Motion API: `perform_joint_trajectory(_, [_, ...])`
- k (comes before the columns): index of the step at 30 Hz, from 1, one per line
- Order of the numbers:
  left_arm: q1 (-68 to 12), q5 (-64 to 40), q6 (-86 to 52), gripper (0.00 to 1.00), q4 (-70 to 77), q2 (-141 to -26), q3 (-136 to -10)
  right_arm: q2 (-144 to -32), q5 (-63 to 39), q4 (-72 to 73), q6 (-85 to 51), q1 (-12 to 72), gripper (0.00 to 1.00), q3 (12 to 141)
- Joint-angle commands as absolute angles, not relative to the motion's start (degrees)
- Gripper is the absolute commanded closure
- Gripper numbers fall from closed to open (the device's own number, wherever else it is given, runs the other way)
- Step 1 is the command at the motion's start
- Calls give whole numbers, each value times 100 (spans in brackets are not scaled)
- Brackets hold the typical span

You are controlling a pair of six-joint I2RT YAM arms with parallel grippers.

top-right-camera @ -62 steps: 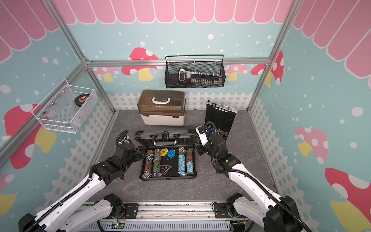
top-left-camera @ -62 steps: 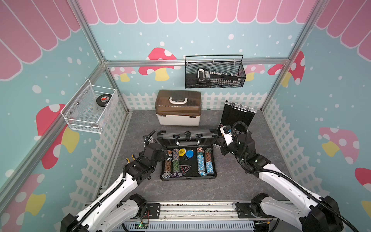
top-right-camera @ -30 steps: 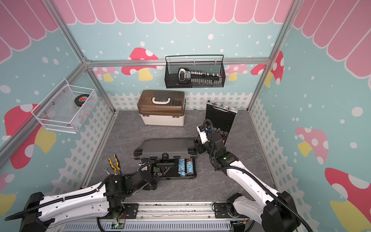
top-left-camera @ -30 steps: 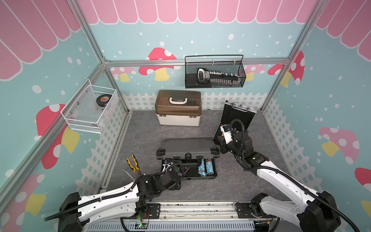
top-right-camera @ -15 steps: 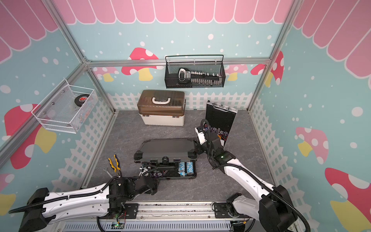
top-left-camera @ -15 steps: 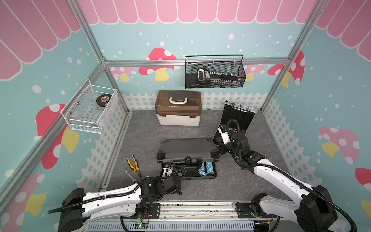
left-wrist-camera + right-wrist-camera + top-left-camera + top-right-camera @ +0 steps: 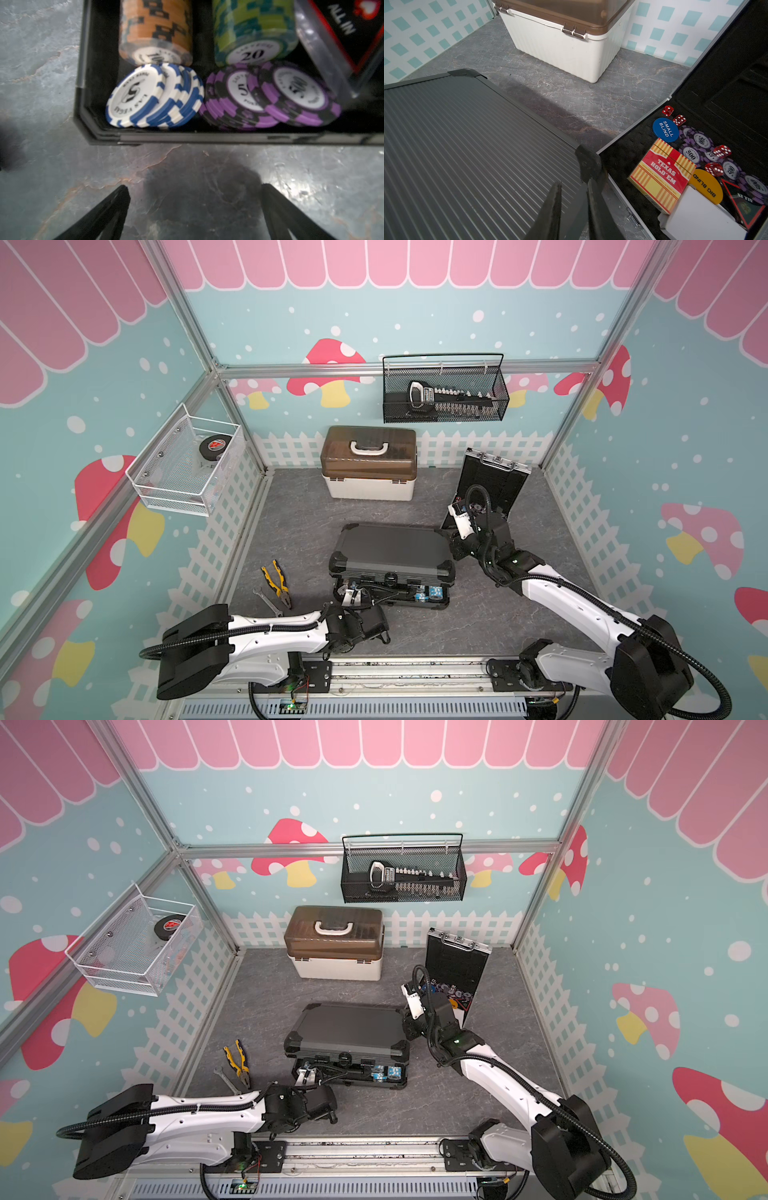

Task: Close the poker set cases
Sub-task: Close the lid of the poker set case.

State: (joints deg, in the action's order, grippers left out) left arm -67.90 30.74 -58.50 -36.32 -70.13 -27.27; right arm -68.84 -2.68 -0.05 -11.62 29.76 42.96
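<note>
Lrg black ribbed case [image 7: 390,545], floor centre: lid lowered nearly flat, front gap left ajar, chips [image 7: 432,593] seen inside. Smaller silver case [image 7: 492,479], set near at right-rear: lid stood upright, open.

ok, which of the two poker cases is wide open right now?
The smaller silver case at the back right: its lid stands nearly upright, cards and dice exposed. The black case has its lid lowered almost onto its base, leaving only a front gap.

I log: teal walls [image 7: 415,323] with mushrooms, pink scallops along top; white picket trim [image 7: 440,450]; aluminium frame [image 7: 270,371]; grey marbled floor [image 7: 299,522], centre.
</note>
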Motion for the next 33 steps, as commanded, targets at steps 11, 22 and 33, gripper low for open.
perform_joint_trajectory(11, [-6150, 3218, -4958, 1, -1962, -8018, -3408, -7147, -388, -114, -1204, 3024, 73, 4506])
perform_joint_trajectory(22, [-6114, 2963, -4632, 1, -1949, -8137, -3529, -7293, -422, -166, -1204, 3037, 72, 4526])
perform_joint_trajectory(33, [-6324, 3143, -4672, 1, -2759, -6527, -3194, -7481, -451, -177, -1342, 3044, 71, 4513])
